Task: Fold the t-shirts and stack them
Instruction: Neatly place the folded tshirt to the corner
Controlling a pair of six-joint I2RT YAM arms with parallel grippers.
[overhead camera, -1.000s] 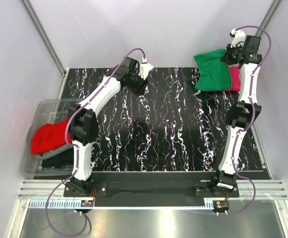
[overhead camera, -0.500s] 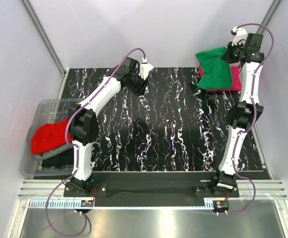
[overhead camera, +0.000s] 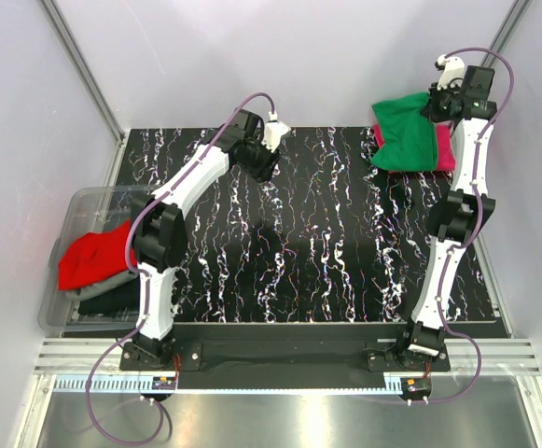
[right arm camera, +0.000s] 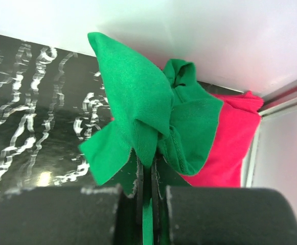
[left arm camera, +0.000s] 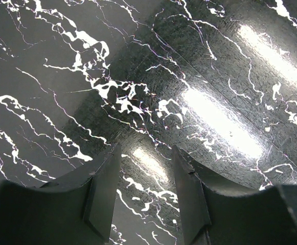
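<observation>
Black white-veined marble-pattern table (overhead camera: 298,233); pale lilac walls (overhead camera: 345,56); glare streaks (left arm camera: 214,122) on surface.

Robotics lab test cell. Boxed in by plain white panels (overhead camera: 28,112) on aluminium struts (overhead camera: 86,75). Black marbled tabletop (overhead camera: 326,243); left arm (overhead camera: 191,177) and right arm (overhead camera: 465,159) bolted to a black base plate (overhead camera: 280,343) at near edge; purple cable (overhead camera: 252,94) looped loose, uncovered.

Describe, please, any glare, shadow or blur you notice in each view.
Left wrist: bright glare streaks on the marbled tabletop, left claw fingers dark, soft-edged. Right wrist: green t-shirt sharp, evenly lit. Top external: even, soft light, everything in focus.
</observation>
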